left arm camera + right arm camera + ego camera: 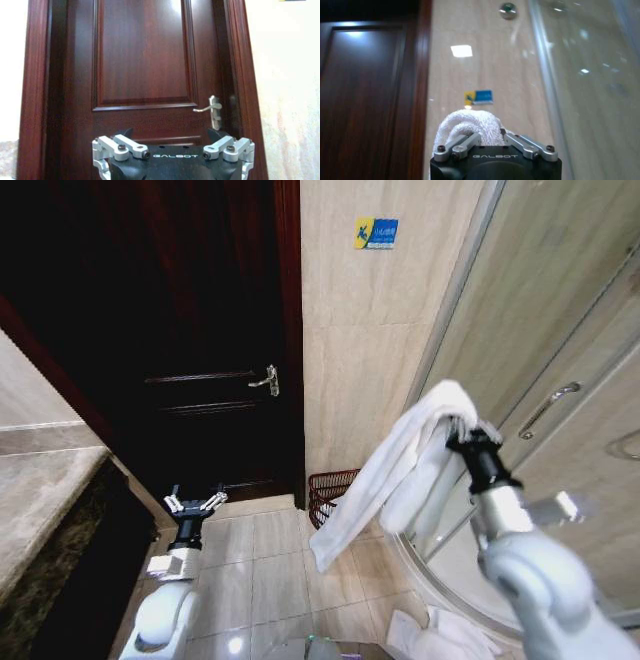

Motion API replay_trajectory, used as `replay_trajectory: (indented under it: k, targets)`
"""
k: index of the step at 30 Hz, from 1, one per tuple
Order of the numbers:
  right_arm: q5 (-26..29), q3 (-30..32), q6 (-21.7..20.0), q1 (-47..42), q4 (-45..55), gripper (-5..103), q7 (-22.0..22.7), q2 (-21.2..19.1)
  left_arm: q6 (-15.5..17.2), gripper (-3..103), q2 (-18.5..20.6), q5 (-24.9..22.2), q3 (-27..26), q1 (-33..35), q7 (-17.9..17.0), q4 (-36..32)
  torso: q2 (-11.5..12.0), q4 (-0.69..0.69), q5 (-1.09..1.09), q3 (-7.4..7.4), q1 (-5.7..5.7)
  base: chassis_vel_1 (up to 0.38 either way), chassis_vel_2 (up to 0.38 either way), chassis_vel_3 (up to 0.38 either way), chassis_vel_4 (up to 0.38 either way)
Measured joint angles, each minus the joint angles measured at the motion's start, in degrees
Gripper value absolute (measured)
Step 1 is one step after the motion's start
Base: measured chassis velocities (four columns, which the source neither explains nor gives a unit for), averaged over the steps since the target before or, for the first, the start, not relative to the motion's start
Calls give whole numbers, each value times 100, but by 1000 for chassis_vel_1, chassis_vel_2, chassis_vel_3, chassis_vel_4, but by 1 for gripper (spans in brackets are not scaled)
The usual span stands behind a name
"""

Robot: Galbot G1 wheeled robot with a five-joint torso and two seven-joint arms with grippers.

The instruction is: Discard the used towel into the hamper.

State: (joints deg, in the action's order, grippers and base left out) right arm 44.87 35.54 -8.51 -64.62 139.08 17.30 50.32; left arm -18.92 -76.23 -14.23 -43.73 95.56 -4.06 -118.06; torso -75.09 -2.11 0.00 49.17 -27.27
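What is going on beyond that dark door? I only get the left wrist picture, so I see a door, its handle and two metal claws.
Observer: The other arm's claw, the right gripper, is shut on a white towel, raised high beside the shower enclosure.
Operator: Where does the towel go?
Observer: Into the hamper, a reddish-brown wire basket on the tiled floor at the foot of the beige wall, right of the door.
Operator: Is the towel over it?
Observer: Its hanging end drapes in front of the hamper in the head view; how far in front, I cannot tell.
Operator: And my claws?
Observer: The left gripper is open, low, facing the door.
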Motion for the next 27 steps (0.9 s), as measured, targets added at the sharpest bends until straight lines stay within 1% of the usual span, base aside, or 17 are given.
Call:
replay_trajectory:
  k: [1, 2, 5, 6, 8, 9, 10, 12, 13, 17, 18, 19, 21, 22, 25, 26, 27]
  targets:
    - [133, -3, -18, 215, -95, 8, -52, -167, -6, 100, -3, -50, -43, 31, 16, -42, 0, 0, 2, 0, 0, 0, 0, 0, 0]
    - [133, -3, -18, 215, -95, 8, -52, -167, -6, 100, -3, -50, -43, 31, 16, -42, 0, 0, 2, 0, 0, 0, 0, 0, 0]
    - [750, -69, -131, 912, -347, 8, -57, -636, -75, 100, -45, -184, -79, 80, 51, -66, 0, 1, 0, 0, 0, 0, 0, 0, 0]
    - [750, -69, -131, 912, -347, 8, -57, -636, -75, 100, -45, -184, -79, 80, 51, -66, 0, 1, 0, 0, 0, 0, 0, 0, 0]
    - [1182, -85, -221, 1388, -503, 8, 5, -950, -140, 100, -116, -205, -67, 83, 77, -53, 0, 1, 2, 1, 0, 0, 0, 0, 0]
    - [1182, -85, -221, 1388, -503, 8, 5, -950, -140, 100, -116, -205, -67, 83, 77, -53, 0, 1, 2, 1, 0, 0, 0, 0, 0]
    - [1379, -89, -252, 1638, -588, 8, 49, -1098, -163, 100, -144, -210, -60, 89, 87, -51, 0, 2, 1, 1, 0, 0, 0, 0, 0]
    - [1894, -112, -306, 2291, -864, 8, 176, -1535, -212, 100, -236, -219, -55, 136, 127, -56, 0, 1, 0, 0, 0, 0, 0, 0, 0]
    - [1894, -112, -306, 2291, -864, 8, 176, -1535, -212, 100, -236, -219, -55, 136, 127, -56, 0, 1, 0, 0, 0, 0, 0, 0, 0]
    - [2758, -207, -329, 3152, -1483, 8, 205, -2401, -212, 100, -432, -315, -102, 259, 268, -77, 0, 2, 3, 0, 0, 0, 0, 0, 0]
    - [2758, -207, -329, 3152, -1483, 8, 205, -2401, -212, 100, -432, -315, -102, 259, 268, -77, 0, 2, 3, 0, 0, 0, 0, 0, 0]
    - [3082, -270, -358, 3494, -1716, 8, 151, -2691, -217, 100, -512, -318, -153, 297, 351, -77, 0, 2, 2, 0, 0, 0, 0, 0, 0]
    - [3583, -433, -426, 4179, -2084, 8, 13, -3076, -236, 100, -586, -336, -266, 340, 459, -48, 0, 2, 1, 0, 0, 0, 0, 0, 0]
    - [3583, -433, -426, 4179, -2084, 8, 13, -3076, -236, 100, -586, -336, -266, 340, 459, -48, 0, 2, 1, 0, 0, 0, 0, 0, 0]
    - [3923, -992, -526, 5222, -2468, 8, -120, -3291, -284, 100, -609, -354, -405, 329, 538, 45, -1, 4, -1, -2, 2, 0, 0, 0, 0]
    - [3923, -992, -526, 5222, -2468, 8, -120, -3291, -284, 100, -609, -354, -405, 329, 538, 45, -1, 4, -1, -2, 2, 0, 0, 0, 0]
    - [3983, -1341, -559, 5659, -2588, 8, -135, -3293, -303, 100, -610, -354, -456, 311, 570, 83, -1, 4, 0, -1, 2, 0, 0, 0, 0]
